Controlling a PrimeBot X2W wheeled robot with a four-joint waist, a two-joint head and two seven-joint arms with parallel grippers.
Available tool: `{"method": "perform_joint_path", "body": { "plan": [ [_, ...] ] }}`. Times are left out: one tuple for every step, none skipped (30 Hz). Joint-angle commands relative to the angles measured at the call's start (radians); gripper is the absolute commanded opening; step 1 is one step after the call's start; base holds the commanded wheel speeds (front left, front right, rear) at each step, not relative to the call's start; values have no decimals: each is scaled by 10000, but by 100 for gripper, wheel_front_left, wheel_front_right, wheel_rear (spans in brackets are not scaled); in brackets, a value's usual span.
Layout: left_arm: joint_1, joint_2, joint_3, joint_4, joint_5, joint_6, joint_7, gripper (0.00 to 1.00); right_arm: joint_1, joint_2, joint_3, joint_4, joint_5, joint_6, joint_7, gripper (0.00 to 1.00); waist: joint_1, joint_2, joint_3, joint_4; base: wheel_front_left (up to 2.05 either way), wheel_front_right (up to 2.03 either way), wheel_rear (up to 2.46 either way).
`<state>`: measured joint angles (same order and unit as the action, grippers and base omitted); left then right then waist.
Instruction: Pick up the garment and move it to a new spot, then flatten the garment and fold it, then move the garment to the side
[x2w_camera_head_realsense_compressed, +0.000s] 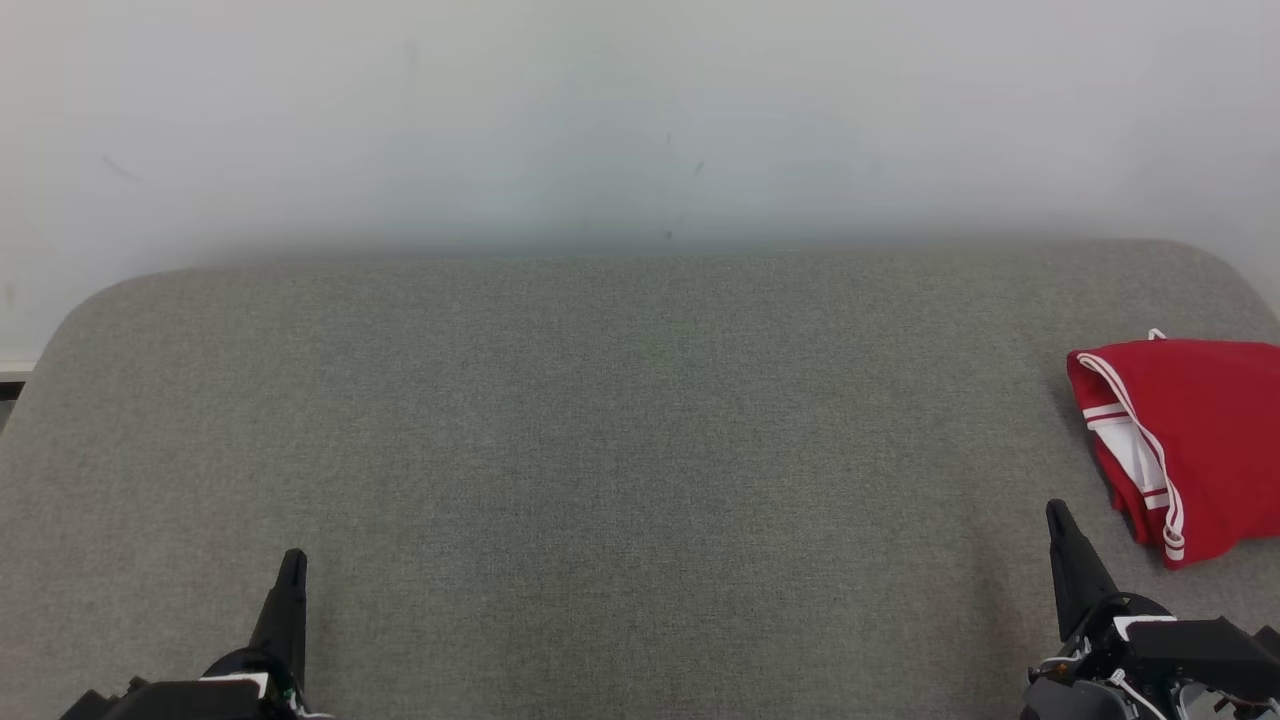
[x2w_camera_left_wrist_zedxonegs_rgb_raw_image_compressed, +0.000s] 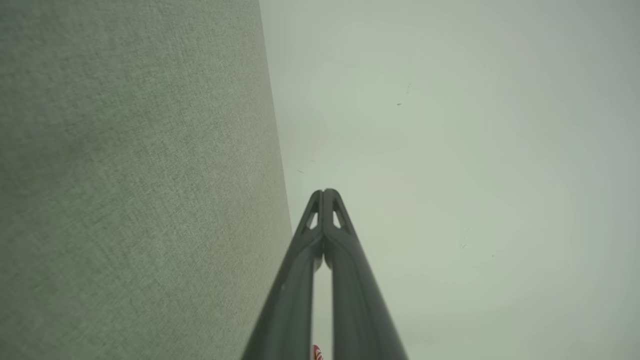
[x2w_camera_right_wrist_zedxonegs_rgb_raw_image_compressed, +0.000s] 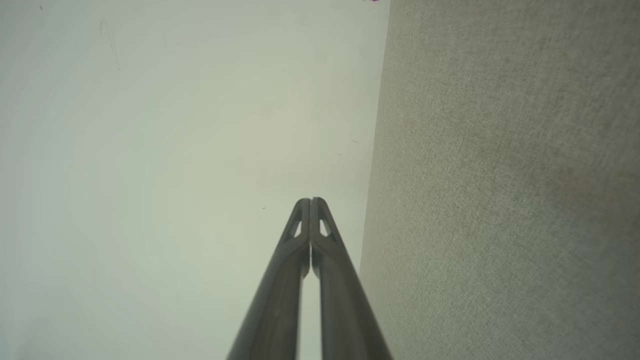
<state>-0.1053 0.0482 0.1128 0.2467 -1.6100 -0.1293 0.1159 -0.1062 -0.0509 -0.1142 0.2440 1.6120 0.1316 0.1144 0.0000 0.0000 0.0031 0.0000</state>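
Over at the right edge of the head view, the garment (x2w_camera_head_realsense_compressed: 1195, 440) lies on the pad (x2w_camera_head_realsense_compressed: 640, 450). It's red with white stripes, bunched into a loose fold and cut off by the frame. Right gripper (x2w_camera_head_realsense_compressed: 1056, 512) sits just beside it, nearer the robot and a bit left, not touching. Left gripper (x2w_camera_head_realsense_compressed: 293, 558) is way across at the lower left, well apart from it. Both are pinched closed and empty. Head cam gives the layout, and the wrist cams give the close look: tips pressed together, grey weave on one side, pale wall (x2w_camera_head_realsense_compressed: 640, 120) on the other. Pad is grey woven fabric with rounded far corners, up against that lightly scuffed wall.
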Motion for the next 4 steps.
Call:
{"method": "perform_joint_path", "body": {
  "plan": [
    [-97,40,11,-28,-57,-28,-3,0,-65,15,-10,-11,20,-19,27,0,0,0,0,0,0,0,0],
    [-97,40,12,-28,-57,-28,-3,0,-65,15,-10,-11,20,-17,27,0,0,0,0,0,0,0,0],
    [-97,40,11,-31,-57,-28,-3,0,-65,15,-10,-11,20,-19,27,0,0,0,0,0,0,0,0],
    [-97,40,12,-30,-57,-28,-3,0,-65,15,-10,-13,20,-17,27,0,0,0,0,0,0,0,0]
  ]
}}
